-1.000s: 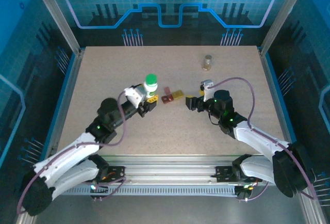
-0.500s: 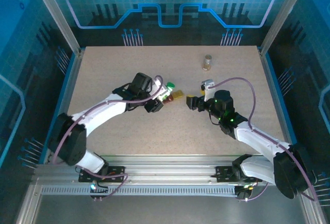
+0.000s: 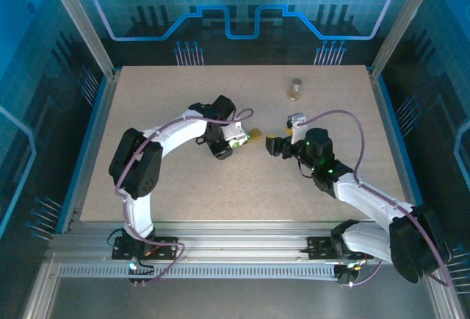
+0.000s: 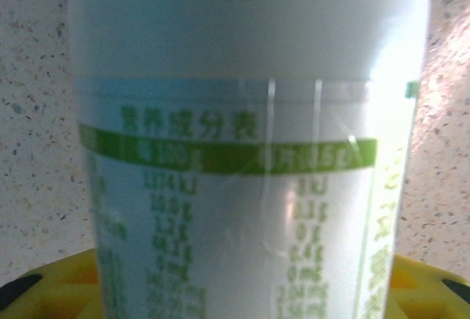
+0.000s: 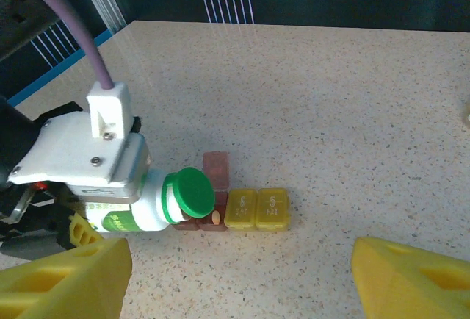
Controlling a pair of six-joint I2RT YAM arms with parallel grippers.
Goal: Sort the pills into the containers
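On the tabletop [image 3: 147,113], the left gripper's [image 3: 225,145] jaws clamp a white, green-capped bottle [image 5: 150,205], now tipped sideways at frame centre; a second ago it stood upright. The right gripper's [image 3: 272,145] jaws stand apart. The yellow container [image 5: 257,209] adjoins the red-brown container [image 5: 217,166] under the cap, with a tan pill [image 5: 216,218] at its edge.

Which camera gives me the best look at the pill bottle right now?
Right wrist: the pill bottle is tipped sideways partly hidden by the left gripper, its green cap at the red-brown container. Top external shows a small bit beside the left arm; left wrist gives a blurred close-up of its label.
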